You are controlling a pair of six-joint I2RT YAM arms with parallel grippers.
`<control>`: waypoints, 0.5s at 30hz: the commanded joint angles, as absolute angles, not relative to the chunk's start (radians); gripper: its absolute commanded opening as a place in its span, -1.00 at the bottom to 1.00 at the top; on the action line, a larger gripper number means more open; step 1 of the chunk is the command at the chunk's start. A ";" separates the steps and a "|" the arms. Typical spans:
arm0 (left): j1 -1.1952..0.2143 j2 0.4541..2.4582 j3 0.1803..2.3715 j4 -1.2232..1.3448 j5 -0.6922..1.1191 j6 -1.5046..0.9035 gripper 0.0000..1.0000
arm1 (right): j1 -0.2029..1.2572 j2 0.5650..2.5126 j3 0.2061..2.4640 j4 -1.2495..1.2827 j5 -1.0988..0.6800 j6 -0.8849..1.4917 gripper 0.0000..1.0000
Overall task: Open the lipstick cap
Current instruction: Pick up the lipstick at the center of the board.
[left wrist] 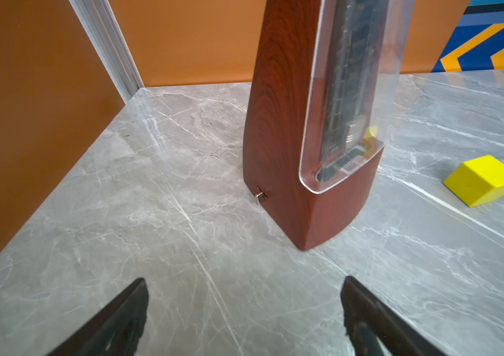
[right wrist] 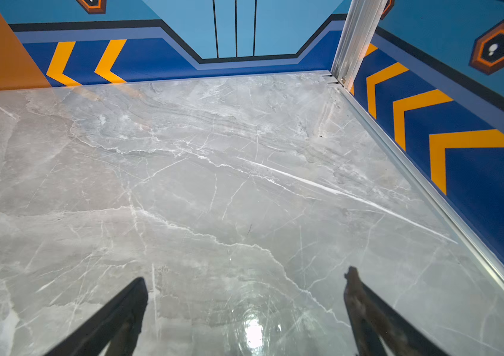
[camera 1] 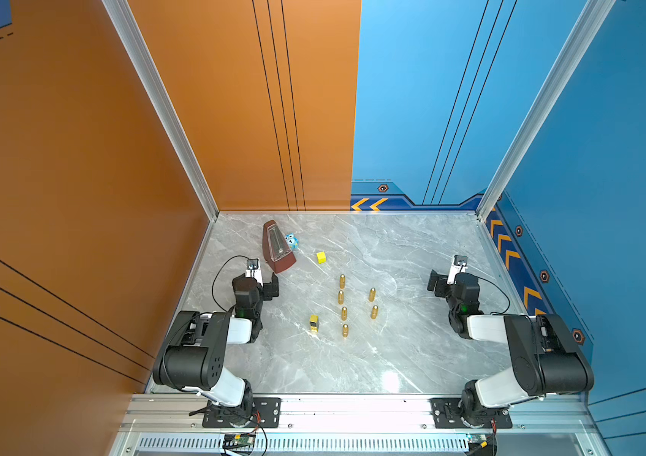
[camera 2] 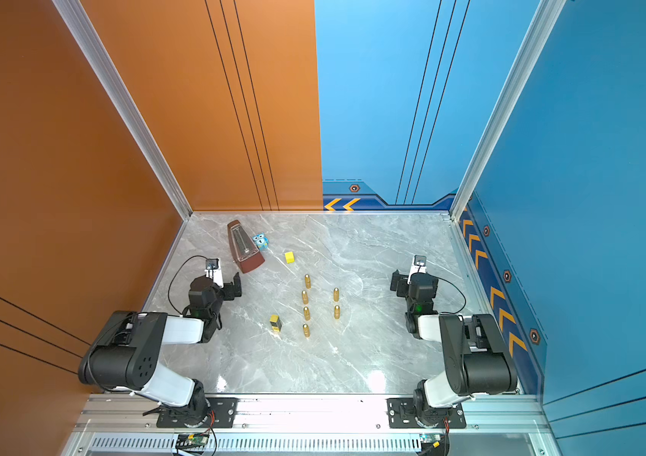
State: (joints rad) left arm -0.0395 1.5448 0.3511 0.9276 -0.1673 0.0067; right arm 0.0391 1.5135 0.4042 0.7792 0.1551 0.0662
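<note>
Plainly, both tools stand wide apart and hold nothing. In its wrist view the left tool (left wrist: pixel 245 282) shows two dark, wedge-shaped fingers (left wrist: pixel 127 311) spread over bare desk (left wrist: pixel 121 185), a glossy grey slab of marble pattern with thin white veins.

Just ahead of that tool stands a metronome (left wrist: pixel 278 123). It is a tall tapered body with reddish-brown wood grain and rounded corners, fronted by a clear plastic cover, and a small metal key sticks out near its foot. To the right of the metronome and further from the tool lies a matte yellow cube (left wrist: pixel 483 180).

In a top view, a small blue toy (camera 1: pixel 292 240) sits beyond the metronome, too small to make out.

The right tool (right wrist: pixel 246 274) is likewise spread over bare marble, close to the aluminium edge rail.

The lipstick (camera 1: pixel 314 323), a short square-sided tube in shiny gold with a black band, stands upright between the two tools. It is nearer the left one, off to that tool's right and back toward the arm bases, untouched and well apart from both. Just beside it, toward the right tool, six gold bullet-shaped pieces (camera 1: pixel 344 313) stand upright in two rows, four and two.
</note>
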 commanded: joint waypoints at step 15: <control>-0.035 1.539 0.359 0.918 -0.194 -0.005 0.97 | 0.032 1.517 0.400 0.803 0.139 0.055 1.00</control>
State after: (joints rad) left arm -0.0395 1.5448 0.3511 0.9241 -0.1795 0.0025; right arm 0.0391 1.5135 0.4042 0.7792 0.1524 0.0662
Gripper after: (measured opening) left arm 0.983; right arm 0.999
